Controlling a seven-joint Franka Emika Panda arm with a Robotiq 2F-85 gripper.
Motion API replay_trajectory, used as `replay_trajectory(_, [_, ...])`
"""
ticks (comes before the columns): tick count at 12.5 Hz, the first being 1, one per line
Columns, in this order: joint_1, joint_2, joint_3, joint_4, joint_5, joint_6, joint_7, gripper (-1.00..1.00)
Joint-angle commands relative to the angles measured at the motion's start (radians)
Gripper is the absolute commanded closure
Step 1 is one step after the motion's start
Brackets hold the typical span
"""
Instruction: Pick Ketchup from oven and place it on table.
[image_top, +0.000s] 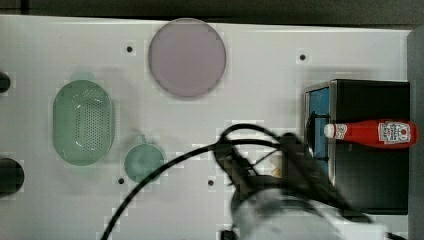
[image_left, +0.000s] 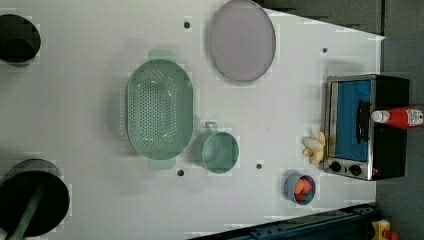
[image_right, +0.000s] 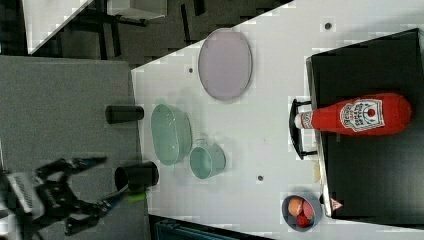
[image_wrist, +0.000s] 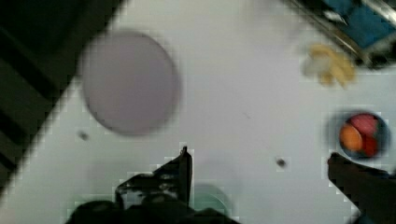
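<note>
Claw (image_wrist: 259, 161) fingers are standing spread wide in the wrist view, holding nothing, hovering above bare tabletop (image_wrist: 224, 93) with a small bowl of red and orange fruit (image_wrist: 362, 135) just beside one finger. White tabletop (image_top: 260, 80) is carrying a pale purple plate (image_top: 187, 57), a green colander (image_top: 83, 122) and a green cup (image_top: 143, 162). Ketchup (image_top: 372, 133) is lying on its side on the oven's (image_top: 372, 170) black top, white cap overhanging the blue-tinted door, label facing up.
</note>
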Motion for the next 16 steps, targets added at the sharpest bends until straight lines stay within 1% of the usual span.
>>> replay_trajectory(1, [-0.048,0.113,-0.061,-0.034,0.000,0.025,-0.046,-1.00])
replay_trajectory(6, [-0.070,0.230,-0.233,-0.029,0.000,0.065,-0.048,-1.00])
replay_trajectory(8, [-0.072,0.289,-0.299,-0.021,0.000,0.118,-0.060,-1.00])
replay_trajectory(11, [-0.077,0.396,-0.384,0.012,0.000,0.228,-0.064,-1.00])
replay_trajectory(16, [-0.086,0.603,-0.483,0.113,0.001,0.318,-0.064,-1.00])
